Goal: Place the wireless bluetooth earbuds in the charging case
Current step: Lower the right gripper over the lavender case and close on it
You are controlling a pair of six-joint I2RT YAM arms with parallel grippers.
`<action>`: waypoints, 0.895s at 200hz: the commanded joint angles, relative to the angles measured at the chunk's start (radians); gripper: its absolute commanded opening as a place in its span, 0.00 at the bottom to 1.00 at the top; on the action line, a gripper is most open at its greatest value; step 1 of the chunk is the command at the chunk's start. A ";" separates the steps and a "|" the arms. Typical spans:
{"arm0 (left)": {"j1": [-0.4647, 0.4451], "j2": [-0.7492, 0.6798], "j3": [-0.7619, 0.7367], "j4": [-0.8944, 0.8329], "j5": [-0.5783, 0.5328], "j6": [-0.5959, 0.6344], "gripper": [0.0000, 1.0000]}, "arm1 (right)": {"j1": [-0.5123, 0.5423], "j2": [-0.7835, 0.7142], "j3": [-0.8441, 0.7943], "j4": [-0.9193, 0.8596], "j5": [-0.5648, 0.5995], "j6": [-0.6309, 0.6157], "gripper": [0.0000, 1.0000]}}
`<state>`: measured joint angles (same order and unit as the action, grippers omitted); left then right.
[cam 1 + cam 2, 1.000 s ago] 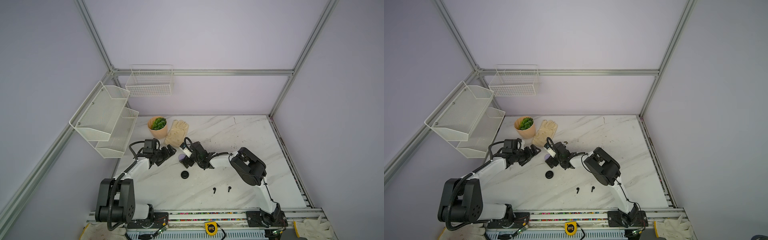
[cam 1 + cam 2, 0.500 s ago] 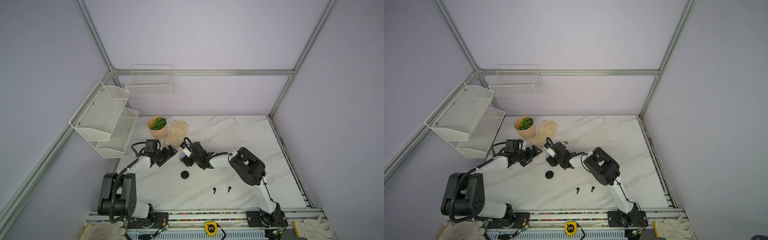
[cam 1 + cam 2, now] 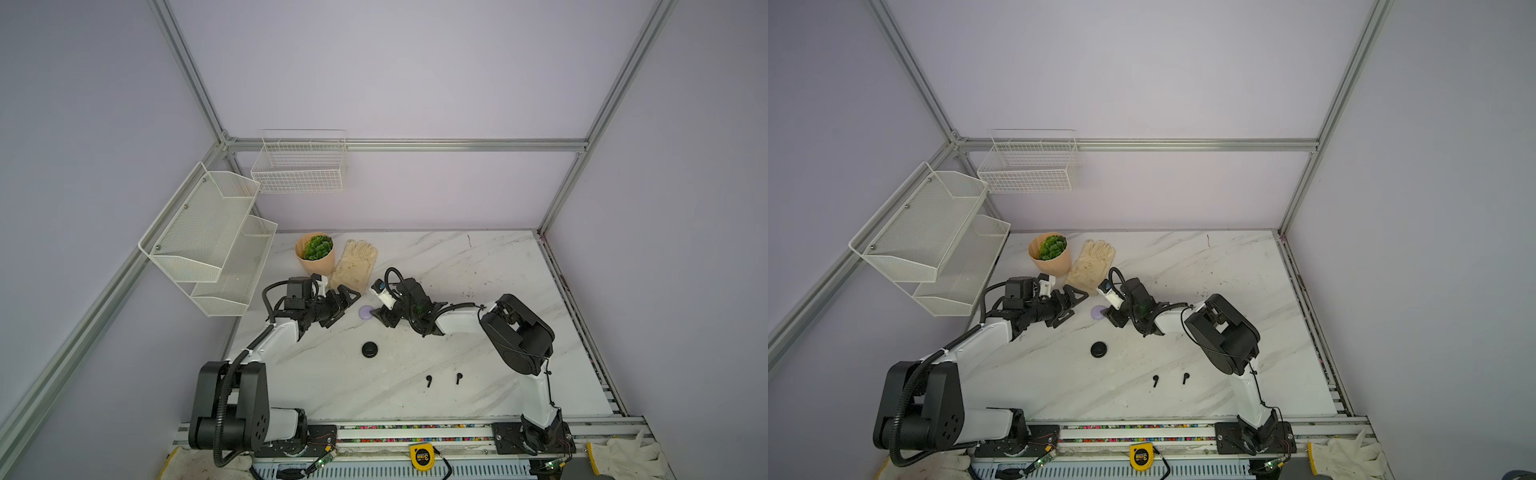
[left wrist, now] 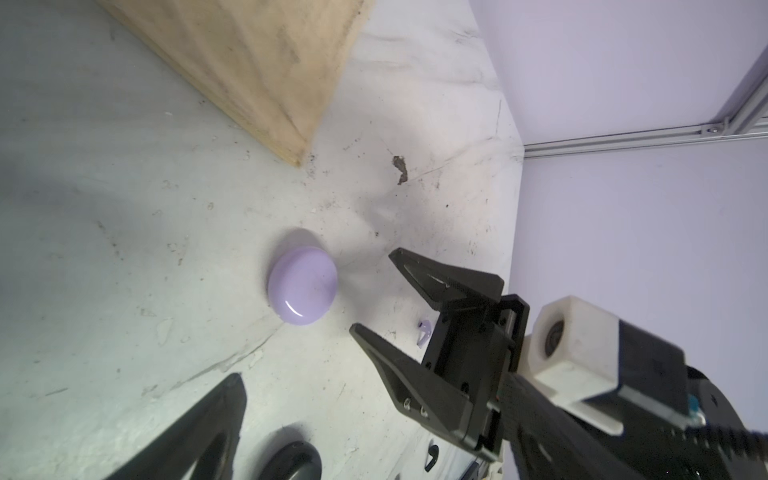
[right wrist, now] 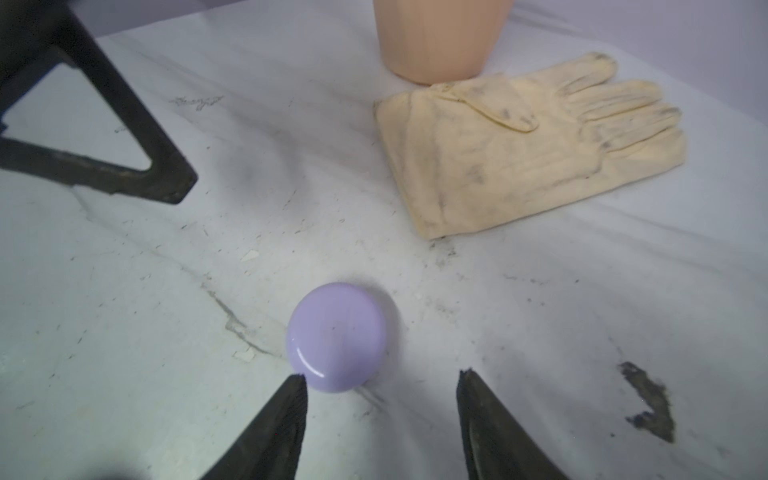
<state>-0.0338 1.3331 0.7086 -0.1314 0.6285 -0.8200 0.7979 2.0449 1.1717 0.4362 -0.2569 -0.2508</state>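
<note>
Where the lilac case (image 5: 338, 336) lies shut, open jaws flank it.

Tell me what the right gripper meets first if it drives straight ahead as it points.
Most likely the round lilac charging case, lying just ahead of the right gripper and off-centre, by one fingertip; it may strike that finger rather than enter the open jaws.
</note>
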 commanded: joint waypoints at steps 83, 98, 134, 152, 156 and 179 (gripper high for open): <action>0.013 -0.082 -0.080 -0.002 -0.005 -0.052 0.98 | 0.081 0.076 0.232 -0.349 0.138 0.292 0.90; 0.014 -0.087 -0.072 -0.005 -0.016 -0.049 0.99 | 0.089 0.075 0.250 -0.402 0.167 0.335 0.90; 0.018 -0.080 -0.067 -0.014 -0.021 -0.042 0.99 | 0.101 0.106 0.299 -0.470 0.197 0.335 0.90; 0.020 -0.080 -0.076 -0.013 -0.021 -0.041 0.99 | 0.111 0.120 0.308 -0.471 0.210 0.323 0.91; 0.021 -0.081 -0.079 -0.009 -0.020 -0.042 1.00 | 0.112 0.126 0.314 -0.476 0.212 0.316 0.92; 0.024 -0.080 -0.089 -0.002 -0.018 -0.041 1.00 | 0.114 0.156 0.339 -0.481 0.233 0.279 0.92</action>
<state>-0.0196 1.2598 0.6464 -0.1513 0.6052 -0.8639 0.9035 2.1559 1.4788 0.0055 -0.0647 0.0513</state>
